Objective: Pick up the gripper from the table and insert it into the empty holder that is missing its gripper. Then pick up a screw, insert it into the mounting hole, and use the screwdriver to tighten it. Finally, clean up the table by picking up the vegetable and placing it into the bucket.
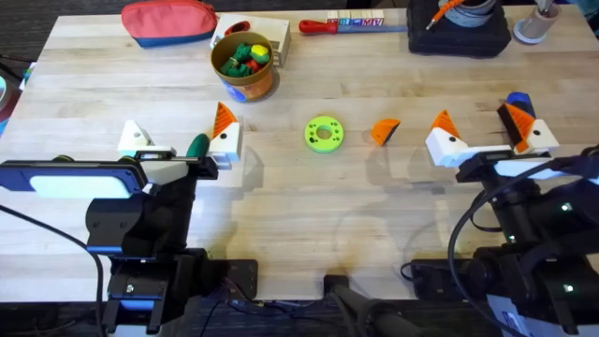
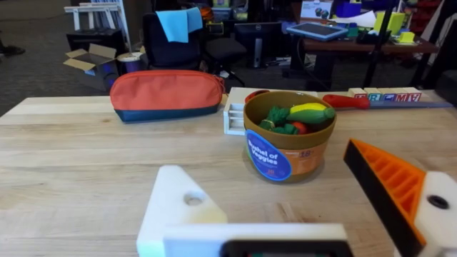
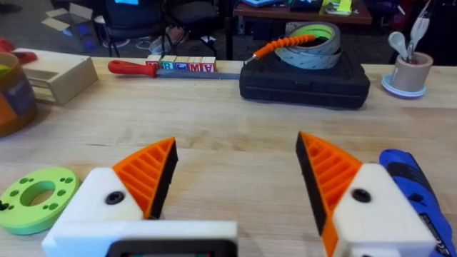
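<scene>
The orange ribbed gripper wedge [image 1: 385, 130] lies on the table right of centre. My left gripper [image 1: 181, 140] [image 2: 293, 203] is open. One of its fingers is the bare white holder [image 1: 136, 139] [image 2: 182, 203]; the other carries an orange pad [image 1: 225, 120] [image 2: 389, 185]. The dark green vegetable [image 1: 197, 145] lies between them. My right gripper [image 1: 484, 136] [image 3: 235, 185] is open with nothing in it, both fingers padded orange. The blue screwdriver [image 1: 518, 99] [image 3: 410, 182] lies just past its outer finger. The bucket [image 1: 245, 82] [image 2: 285, 153] stands behind, holding toy vegetables. A screw is in the yellow-green ring.
A yellow-green ring [image 1: 324, 134] [image 3: 36, 198] lies mid-table. Along the back edge are a red pouch [image 1: 168, 21] [image 2: 168, 93], a small white box [image 1: 271, 37], a red-handled tool [image 1: 318, 26] with letter blocks, a black case [image 1: 459, 33] [image 3: 303, 78] and a cup [image 1: 535, 26].
</scene>
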Action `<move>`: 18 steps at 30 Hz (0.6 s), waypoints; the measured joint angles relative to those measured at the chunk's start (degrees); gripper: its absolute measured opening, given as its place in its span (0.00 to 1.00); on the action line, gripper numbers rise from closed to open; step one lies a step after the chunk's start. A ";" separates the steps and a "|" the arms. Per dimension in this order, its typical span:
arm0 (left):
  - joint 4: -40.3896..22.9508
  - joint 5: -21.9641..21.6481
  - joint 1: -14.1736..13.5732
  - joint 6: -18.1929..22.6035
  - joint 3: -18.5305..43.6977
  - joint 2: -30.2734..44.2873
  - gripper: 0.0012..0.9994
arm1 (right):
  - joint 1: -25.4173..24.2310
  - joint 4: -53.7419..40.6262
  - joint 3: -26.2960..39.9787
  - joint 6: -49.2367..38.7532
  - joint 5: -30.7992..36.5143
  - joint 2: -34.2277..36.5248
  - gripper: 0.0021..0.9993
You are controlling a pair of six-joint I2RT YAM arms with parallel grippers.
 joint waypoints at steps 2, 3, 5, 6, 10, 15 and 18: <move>0.02 0.00 0.00 0.00 0.00 0.00 0.99 | 0.00 0.00 0.00 0.00 0.00 0.00 0.99; 0.02 0.00 0.00 0.00 0.00 0.00 0.99 | 0.00 -0.11 0.00 0.00 0.00 0.00 0.99; 0.02 0.00 0.00 0.06 0.00 0.01 0.99 | 0.00 -0.31 0.02 0.00 0.00 0.00 0.99; 0.02 0.00 0.00 0.13 0.00 0.02 0.99 | 0.00 -0.37 0.04 0.00 0.00 0.00 0.99; 0.02 0.00 0.00 0.20 0.00 0.00 0.99 | 0.00 -0.39 0.04 0.00 0.02 -0.01 0.99; 3.16 -1.04 0.00 3.06 0.00 0.01 0.99 | 0.00 -0.73 0.09 0.00 0.02 -0.01 0.99; 3.26 -1.62 0.00 4.14 -0.02 0.01 0.99 | 0.00 -1.22 0.18 0.25 -0.03 0.00 0.99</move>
